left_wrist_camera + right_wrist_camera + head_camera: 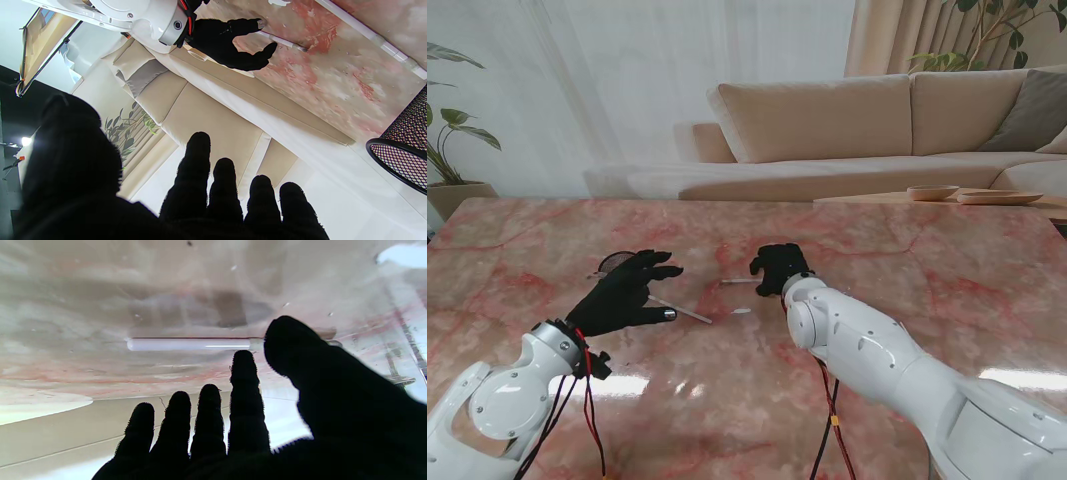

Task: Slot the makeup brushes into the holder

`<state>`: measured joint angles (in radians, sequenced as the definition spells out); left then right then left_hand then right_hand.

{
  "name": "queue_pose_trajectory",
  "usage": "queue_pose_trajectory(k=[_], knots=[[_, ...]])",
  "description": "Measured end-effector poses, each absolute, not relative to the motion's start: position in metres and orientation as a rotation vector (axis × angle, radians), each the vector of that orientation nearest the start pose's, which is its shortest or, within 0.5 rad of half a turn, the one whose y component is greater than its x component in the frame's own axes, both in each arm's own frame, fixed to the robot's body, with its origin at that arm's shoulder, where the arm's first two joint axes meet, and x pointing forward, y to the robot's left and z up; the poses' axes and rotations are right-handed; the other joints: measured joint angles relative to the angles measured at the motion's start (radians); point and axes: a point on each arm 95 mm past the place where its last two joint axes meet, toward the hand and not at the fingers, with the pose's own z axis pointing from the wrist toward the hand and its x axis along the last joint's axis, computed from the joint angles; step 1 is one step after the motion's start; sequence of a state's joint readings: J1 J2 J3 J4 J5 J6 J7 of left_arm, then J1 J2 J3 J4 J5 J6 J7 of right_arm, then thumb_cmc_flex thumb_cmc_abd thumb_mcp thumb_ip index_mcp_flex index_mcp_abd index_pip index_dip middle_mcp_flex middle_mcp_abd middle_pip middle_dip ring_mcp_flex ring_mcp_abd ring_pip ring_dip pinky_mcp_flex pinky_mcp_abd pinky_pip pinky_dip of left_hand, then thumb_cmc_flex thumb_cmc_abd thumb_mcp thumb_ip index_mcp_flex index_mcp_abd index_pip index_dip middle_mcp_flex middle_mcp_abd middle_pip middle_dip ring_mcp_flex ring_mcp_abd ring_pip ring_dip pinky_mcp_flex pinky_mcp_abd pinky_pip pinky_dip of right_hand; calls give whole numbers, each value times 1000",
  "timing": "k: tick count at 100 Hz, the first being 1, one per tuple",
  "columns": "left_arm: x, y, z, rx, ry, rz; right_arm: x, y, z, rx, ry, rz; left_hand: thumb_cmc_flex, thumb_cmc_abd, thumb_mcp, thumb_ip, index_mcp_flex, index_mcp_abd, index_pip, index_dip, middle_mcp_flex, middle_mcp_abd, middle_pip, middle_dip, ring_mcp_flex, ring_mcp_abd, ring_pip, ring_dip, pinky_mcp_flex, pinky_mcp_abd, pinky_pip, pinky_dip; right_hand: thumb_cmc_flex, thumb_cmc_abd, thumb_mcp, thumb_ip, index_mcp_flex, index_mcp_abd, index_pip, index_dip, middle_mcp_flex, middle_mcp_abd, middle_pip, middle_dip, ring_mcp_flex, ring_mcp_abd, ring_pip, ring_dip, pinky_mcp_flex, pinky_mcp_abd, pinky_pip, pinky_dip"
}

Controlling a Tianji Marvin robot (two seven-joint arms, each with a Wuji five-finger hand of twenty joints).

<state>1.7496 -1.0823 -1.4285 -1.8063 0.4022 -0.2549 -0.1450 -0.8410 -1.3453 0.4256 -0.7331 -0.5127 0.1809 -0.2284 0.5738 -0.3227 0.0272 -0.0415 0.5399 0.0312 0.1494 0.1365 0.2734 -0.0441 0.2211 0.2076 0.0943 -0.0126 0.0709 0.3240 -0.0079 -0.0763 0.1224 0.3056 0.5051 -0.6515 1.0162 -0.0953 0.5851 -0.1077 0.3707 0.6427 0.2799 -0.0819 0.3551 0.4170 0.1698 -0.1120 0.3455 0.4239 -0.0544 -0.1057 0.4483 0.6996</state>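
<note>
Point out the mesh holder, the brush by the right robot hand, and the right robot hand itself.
mesh holder (405, 146): left wrist view, on its black mesh wall.
brush (186, 344): right wrist view, middle of its white handle.
right robot hand (779, 267): stand view, back of the black glove.

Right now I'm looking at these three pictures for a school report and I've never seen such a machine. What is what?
It is a two-armed robot with black-gloved five-finger hands. The wide picture looks down from its stand at a pink marble table. The other two come from cameras on each wrist and appear upside down. The left hand hovers open near a black mesh holder; a white makeup brush lies by it. The right hand is open over a second white brush on the table, not gripping it. Nothing is held yet.
</note>
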Motion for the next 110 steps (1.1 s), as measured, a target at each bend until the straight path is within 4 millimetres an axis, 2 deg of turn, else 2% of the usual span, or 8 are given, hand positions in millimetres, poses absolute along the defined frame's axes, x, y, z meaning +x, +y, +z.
queue_pose_trajectory(k=[27, 32, 39, 53, 64, 67, 78, 110], knots=[[360, 21, -279, -1575, 1302, -2053, 536, 103, -388, 1296, 1575, 1291, 0, 0, 0, 0, 0, 0, 1, 0, 0, 0, 0, 0, 0, 0, 0, 0, 0, 0, 0, 0, -1, 0, 9, -1, 54, -30, 63, 64, 26, 0, 19, 2, 0, 0, 6, 0, 0, 0, 23, 0], [360, 21, -280, -1577, 1300, -2052, 537, 104, -389, 1289, 1559, 1291, 0, 0, 0, 0, 0, 0, 1, 0, 0, 0, 0, 0, 0, 0, 0, 0, 0, 0, 0, 0, -1, -3, 9, -42, 57, -54, 128, 65, 33, 0, 23, 2, 0, 0, 13, 0, 0, 0, 30, 0], [360, 21, -280, -1579, 1300, -2050, 537, 105, -390, 1281, 1550, 1290, 0, 0, 0, 0, 0, 0, 1, 0, 0, 0, 0, 0, 0, 0, 0, 0, 0, 0, 0, 0, 1, -16, 4, -84, 57, -70, 226, 39, 50, 0, 35, 8, 1, 0, 15, 0, 1, 0, 44, 0], [360, 22, -280, -1583, 1298, -2049, 537, 107, -392, 1271, 1549, 1281, 0, 0, 0, 0, 0, 0, 11, 1, 0, 0, 0, 0, 0, 0, 0, 0, -1, 0, 0, 0, 11, -23, -12, -85, 56, -92, 275, 36, 74, 0, 35, 10, 2, 0, 24, 0, 4, 1, 53, 0], [360, 22, -281, -1588, 1293, -2052, 538, 105, -394, 1271, 1530, 1275, 0, 0, 0, 0, 0, 0, 11, 1, 0, 1, 0, 0, 0, 0, 0, 0, -1, 0, 0, 0, 46, -45, -10, -86, 54, -147, 308, 22, 98, -1, 39, 10, 32, 0, 40, 0, 6, 2, 68, 0], [360, 22, -281, -1589, 1292, -2051, 538, 105, -395, 1273, 1525, 1275, 0, 0, 0, 0, 0, 0, 11, 1, 0, 1, 0, 0, 0, 0, 0, 0, -1, 0, 0, 0, 53, -53, 0, -106, 54, -157, 319, 12, 100, -1, 39, 10, 32, 0, 40, 0, 13, 3, 83, 0], [360, 22, -281, -1592, 1291, -2052, 538, 106, -395, 1301, 1508, 1279, 0, 0, 0, 0, 0, 0, 11, 1, 0, 1, 0, 0, 0, 0, 0, 0, -1, 0, 0, 0, 57, -76, 47, -106, 54, -159, 346, -8, 101, -1, 41, 10, 33, 0, 40, 0, 16, 7, 110, 0], [359, 24, -281, -1600, 1283, -2054, 537, 108, -400, 1341, 1445, 1285, 0, 0, 0, 0, 0, 0, 11, 8, 0, 1, 0, 0, 0, 0, 0, 0, -2, 0, 0, 0, 57, -77, 51, -136, 66, -178, 413, -38, 162, -1, 61, 11, 42, 1, 49, 5, 17, 26, 144, 0]])
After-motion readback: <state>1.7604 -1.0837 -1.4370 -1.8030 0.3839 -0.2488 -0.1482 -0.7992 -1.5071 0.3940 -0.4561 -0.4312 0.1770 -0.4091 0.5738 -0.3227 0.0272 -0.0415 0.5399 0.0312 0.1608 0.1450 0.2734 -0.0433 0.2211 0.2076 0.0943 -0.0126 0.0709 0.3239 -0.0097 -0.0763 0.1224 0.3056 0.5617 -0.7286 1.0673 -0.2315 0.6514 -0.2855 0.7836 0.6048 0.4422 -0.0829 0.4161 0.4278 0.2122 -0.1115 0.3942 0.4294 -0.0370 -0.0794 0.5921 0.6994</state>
